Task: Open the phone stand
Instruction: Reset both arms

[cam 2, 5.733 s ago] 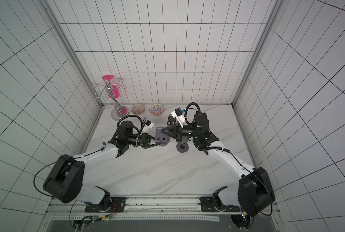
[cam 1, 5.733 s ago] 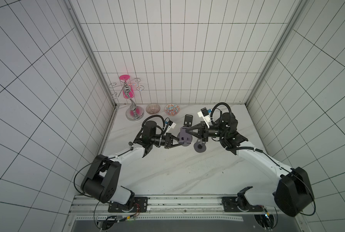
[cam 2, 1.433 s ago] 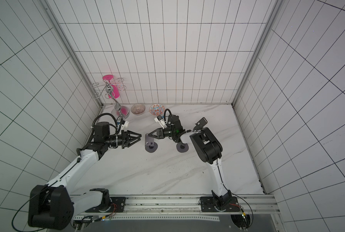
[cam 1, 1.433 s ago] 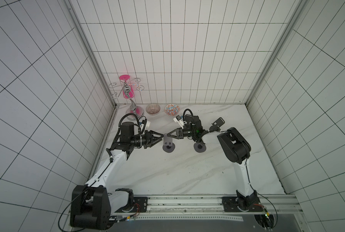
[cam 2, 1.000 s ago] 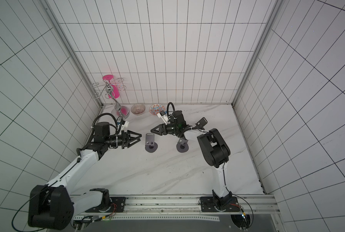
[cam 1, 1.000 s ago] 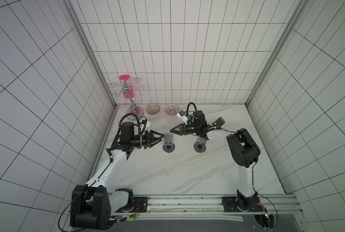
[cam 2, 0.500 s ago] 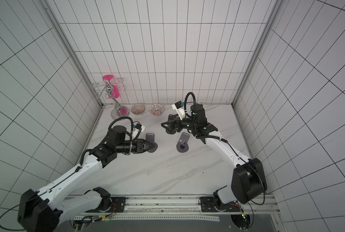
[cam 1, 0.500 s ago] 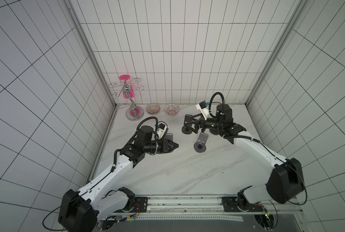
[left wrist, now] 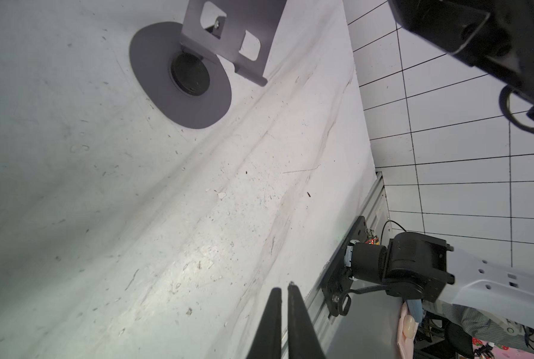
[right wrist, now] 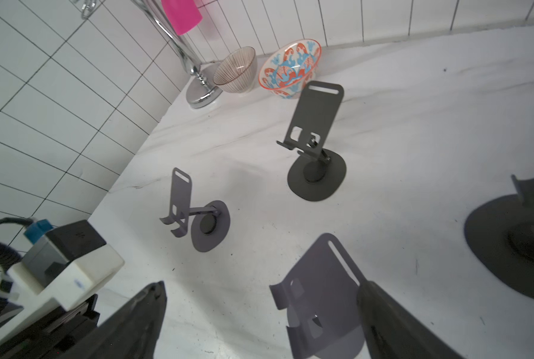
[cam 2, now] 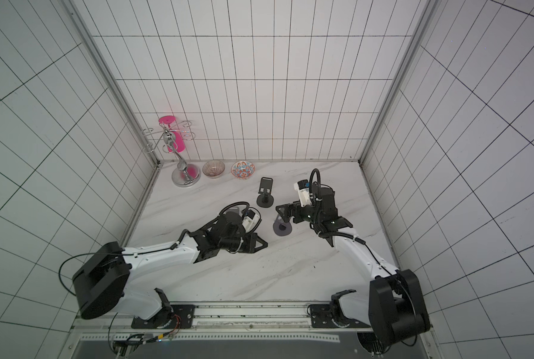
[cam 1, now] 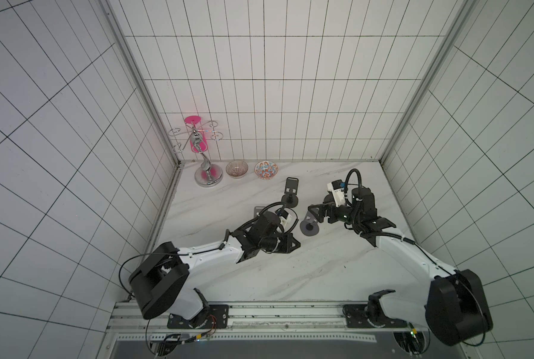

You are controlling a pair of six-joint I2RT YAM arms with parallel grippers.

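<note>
Note left gripper (left wrist: 284, 287) pinched closed over marbled table (left wrist: 166, 217); right gripper (right wrist: 261, 286) spread wide around matte grey stand (right wrist: 318, 279) (slotted plate, disc base).

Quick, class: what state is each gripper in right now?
Left gripper: jaws shut, holding nothing.
Right gripper: jaws open, either side of the grey phone stand.

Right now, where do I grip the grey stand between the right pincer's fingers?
Probably grip the grey stand by its back plate, across the long edges, from the right arm's side, where the open right pincer straddles it. The plate is thin, flat, tilted clear of the base.
</note>
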